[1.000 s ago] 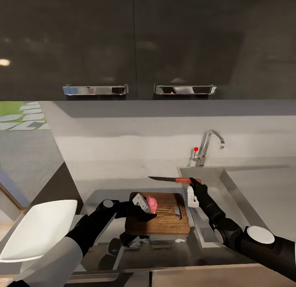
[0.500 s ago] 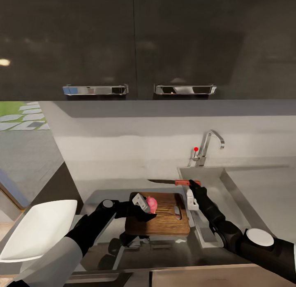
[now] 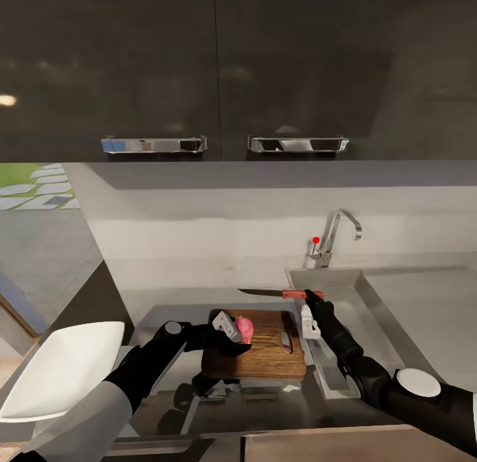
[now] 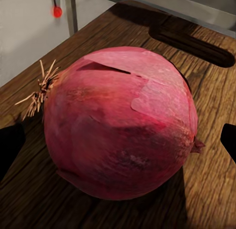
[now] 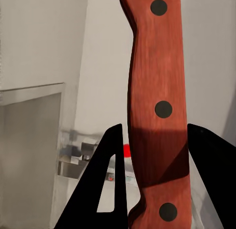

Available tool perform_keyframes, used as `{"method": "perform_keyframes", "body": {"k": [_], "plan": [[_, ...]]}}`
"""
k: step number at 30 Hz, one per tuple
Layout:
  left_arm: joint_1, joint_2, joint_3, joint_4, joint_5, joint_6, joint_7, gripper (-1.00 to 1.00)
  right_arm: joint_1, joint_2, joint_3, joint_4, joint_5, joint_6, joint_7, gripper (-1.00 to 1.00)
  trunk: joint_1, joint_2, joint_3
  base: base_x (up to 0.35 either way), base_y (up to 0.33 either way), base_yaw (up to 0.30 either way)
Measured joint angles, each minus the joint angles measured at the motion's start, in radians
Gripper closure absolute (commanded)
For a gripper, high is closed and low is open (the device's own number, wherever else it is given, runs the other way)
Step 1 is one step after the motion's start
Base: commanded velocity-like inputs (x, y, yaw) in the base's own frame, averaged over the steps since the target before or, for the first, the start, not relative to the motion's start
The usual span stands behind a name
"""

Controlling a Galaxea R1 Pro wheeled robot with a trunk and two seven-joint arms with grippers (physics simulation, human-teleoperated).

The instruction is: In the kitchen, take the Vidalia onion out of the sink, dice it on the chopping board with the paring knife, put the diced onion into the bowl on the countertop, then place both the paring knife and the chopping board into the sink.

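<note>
My left pincer is over the chopping board, w/ the onion between its fingers. In the left wrist view the onion sits on the board, and the dark finger tips are at each side, apart from the skin. So that pincer is spread around the onion, not squeezing it, I think.

My right pincer is pinching the paring knife by the red handle. The knife is up in the air, flat, over the back of the counter, just behind the board's far edge. Its blade points away from the sink. In the right wrist view the handle goes right between the 2 black fingers.

The bowl shows at the left end, well apart from the board.

How things will feel, my guess: the onion is round, hard, w/ dry smooth skin, so it may roll or slip. Best to hold it at its wide middle, from both sides. The knife is light & stiff, w/ a sharp blade, so hold the handle only, near the blade end for a steady cut. The board is flat & stiff, prob. heavy-ish; its slot end near the sink is the good spot to grab.
</note>
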Motion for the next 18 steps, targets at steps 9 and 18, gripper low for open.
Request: {"method": "perform_keyframes", "body": {"k": [9, 18], "plan": [[0.0, 0.0, 0.0, 0.0, 0.0, 0.0, 0.0, -1.0, 0.0, 0.0, 0.064, 0.046, 0.002, -0.001, -0.065, 1.0, 0.0, 0.0, 0.0, 0.0, 0.0, 0.0], [0.0, 0.0, 0.0, 0.0, 0.0, 0.0, 0.0, -1.0, 0.0, 0.0, 0.076, 0.051, 0.002, -0.004, -0.087, 1.0, 0.0, 0.0, 0.0, 0.0, 0.0, 0.0]]}}
